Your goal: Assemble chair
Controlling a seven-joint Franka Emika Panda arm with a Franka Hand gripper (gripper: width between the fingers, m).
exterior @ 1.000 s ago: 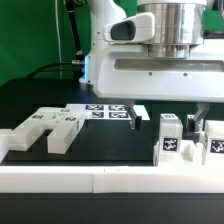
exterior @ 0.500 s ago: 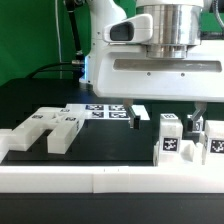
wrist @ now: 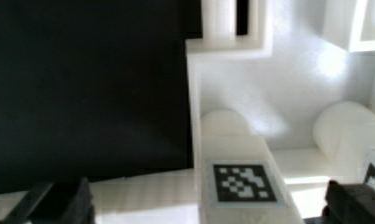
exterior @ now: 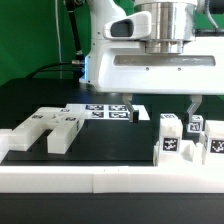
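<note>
My gripper (exterior: 162, 110) is open and empty, its two dark fingers spread wide a little above the table. In the exterior view a white tagged post (exterior: 170, 138) stands upright below and between the fingers, at the right. A second tagged post (exterior: 213, 142) stands beside it near the right edge. White notched blocks (exterior: 52, 128) lie at the left. In the wrist view the gripper (wrist: 223, 205) straddles the tagged post (wrist: 242, 178) without touching it. A rounded white piece (wrist: 353, 130) shows beside it.
The long low white border rail (exterior: 100, 178) runs across the front. The marker board (exterior: 105, 110) lies flat behind the gripper. The black table (exterior: 100, 145) lies between the blocks and the posts. A slotted white piece (wrist: 237, 25) shows farther off in the wrist view.
The gripper has shifted a little; the fingertips still sit at about the same height. The chair pieces have not moved.
</note>
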